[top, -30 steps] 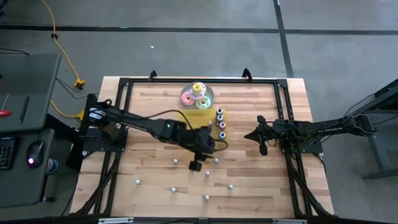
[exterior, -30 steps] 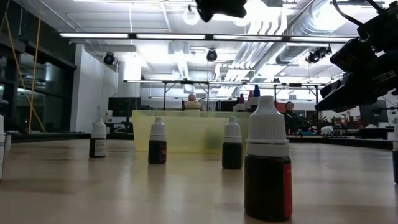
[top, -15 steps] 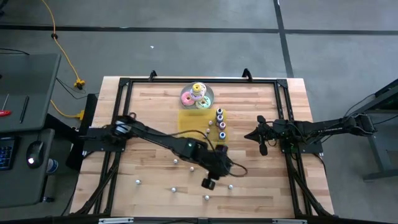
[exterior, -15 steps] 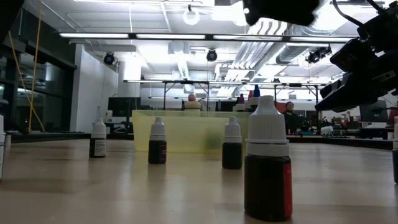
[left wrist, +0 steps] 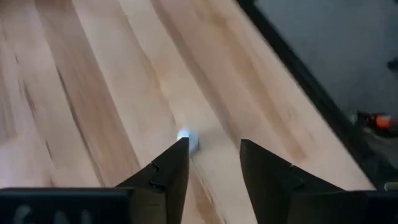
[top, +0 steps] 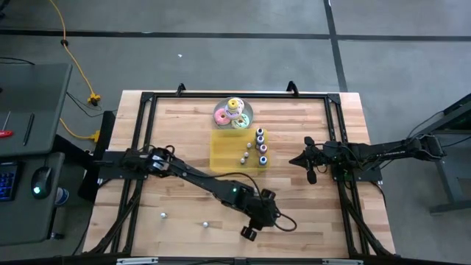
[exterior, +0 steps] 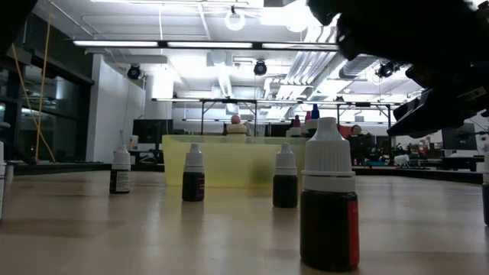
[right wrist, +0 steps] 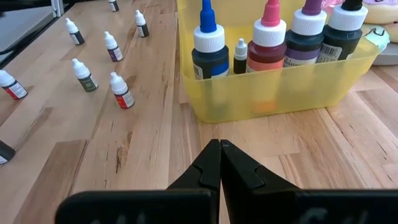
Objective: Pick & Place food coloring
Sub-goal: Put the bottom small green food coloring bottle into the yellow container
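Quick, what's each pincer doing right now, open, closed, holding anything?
Left pincer: open, empty, a small food coloring bottle just ahead of its fingertips.
Right pincer: closed, holding nothing.

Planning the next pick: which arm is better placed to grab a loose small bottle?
Left: its open gripper hovers right over a small bottle. The right gripper waits shut beside the yellow tray.

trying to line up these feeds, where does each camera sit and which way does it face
High view: above the table, looking straight down; both arms, the left gripper near the front edge.
Low view: at tabletop height, level across small bottles toward the yellow tray; dark arm parts overhead.
Left wrist view: on the left arm, looking down at one small bottle between its open fingers.
Right wrist view: on the parked right arm; right gripper shut, facing the tray.
Shared: the tray shows in high, low and right wrist views.
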